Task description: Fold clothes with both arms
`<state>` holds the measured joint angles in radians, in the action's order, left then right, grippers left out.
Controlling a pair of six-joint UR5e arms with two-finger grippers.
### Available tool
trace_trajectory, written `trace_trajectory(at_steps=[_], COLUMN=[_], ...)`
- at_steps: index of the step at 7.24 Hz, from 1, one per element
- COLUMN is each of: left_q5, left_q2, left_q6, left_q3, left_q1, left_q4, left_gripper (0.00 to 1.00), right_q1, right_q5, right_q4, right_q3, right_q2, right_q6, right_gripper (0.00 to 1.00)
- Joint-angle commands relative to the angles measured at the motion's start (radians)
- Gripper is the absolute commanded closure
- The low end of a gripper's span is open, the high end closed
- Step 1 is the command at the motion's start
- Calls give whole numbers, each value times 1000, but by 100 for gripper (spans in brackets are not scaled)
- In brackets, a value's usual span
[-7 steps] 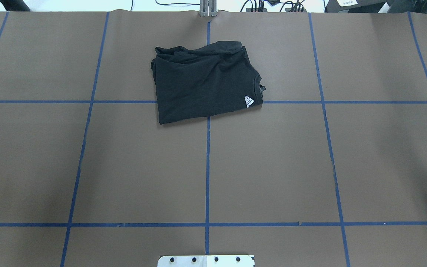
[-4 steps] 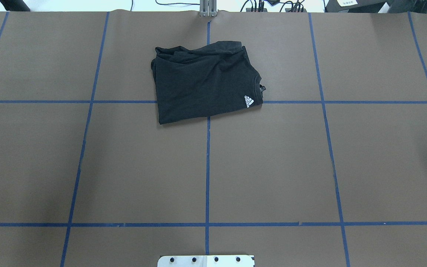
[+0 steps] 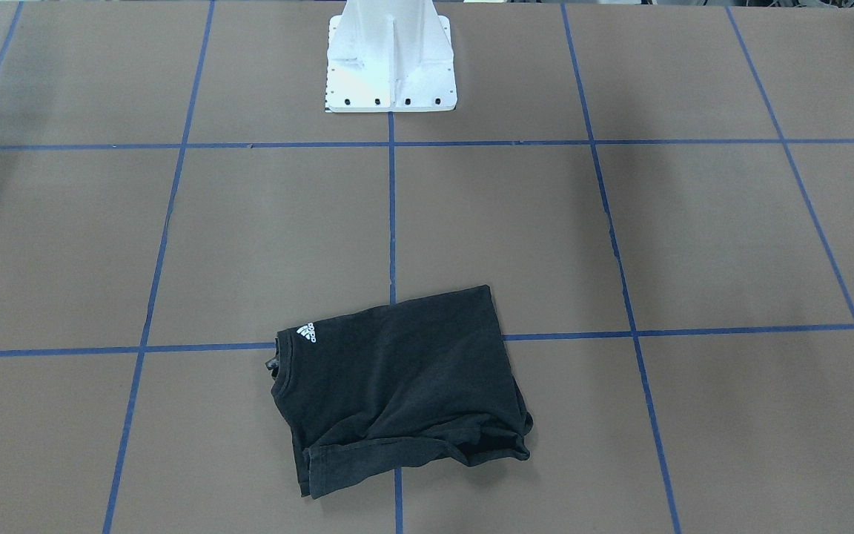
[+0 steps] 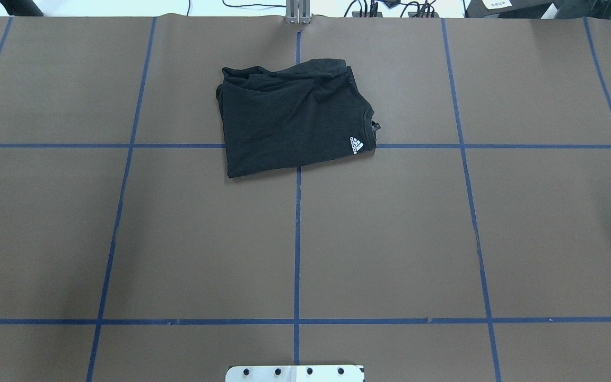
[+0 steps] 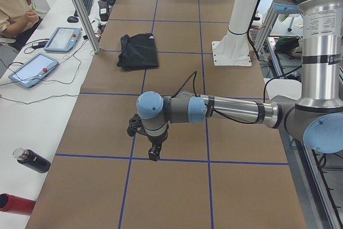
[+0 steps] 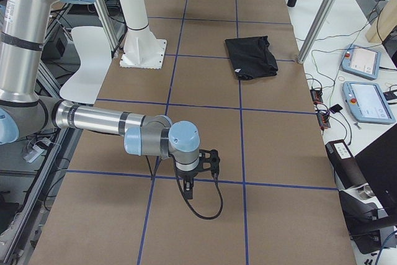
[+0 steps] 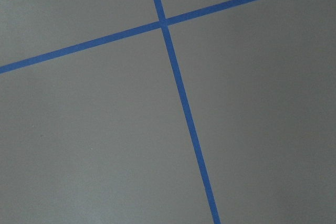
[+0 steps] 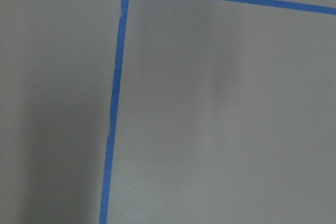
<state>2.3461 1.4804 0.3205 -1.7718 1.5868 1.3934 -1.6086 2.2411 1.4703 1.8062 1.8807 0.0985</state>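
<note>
We judge the black T-shirt (image 4: 289,119), upper centre, light and limp; pinch its corners. We cannot tell whether the left claw (image 5: 154,153) or right claw (image 6: 188,189) is open.

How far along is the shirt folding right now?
Done: the black T-shirt lies as a compact folded bundle, white logo facing up. In hand: nothing; the left tool and right tool hang over bare table at opposite ends, well clear of the shirt. Left: perhaps only smoothing the bunched far edge; otherwise it looks finished.
</note>
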Motion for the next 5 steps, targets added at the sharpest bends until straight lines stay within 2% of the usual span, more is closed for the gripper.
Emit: trace_trajectory(at_steps=[1,2,5], left_q5=[2,2,-2], left_q2=[6,17,31], left_q6=[-3,0,0], left_q3=[-3,-5,11], left_q1=[5,5,4], left_q4=[3,3,16], left_gripper=[0,0,0], right_q1=[5,13,42], right_q5=[-6,-2,40], right_q4=[110,180,185], right_q3=[132,203,223], right_q2=[6,2,-9], right_q6=[-14,-16,-17], right_gripper=[0,0,0])
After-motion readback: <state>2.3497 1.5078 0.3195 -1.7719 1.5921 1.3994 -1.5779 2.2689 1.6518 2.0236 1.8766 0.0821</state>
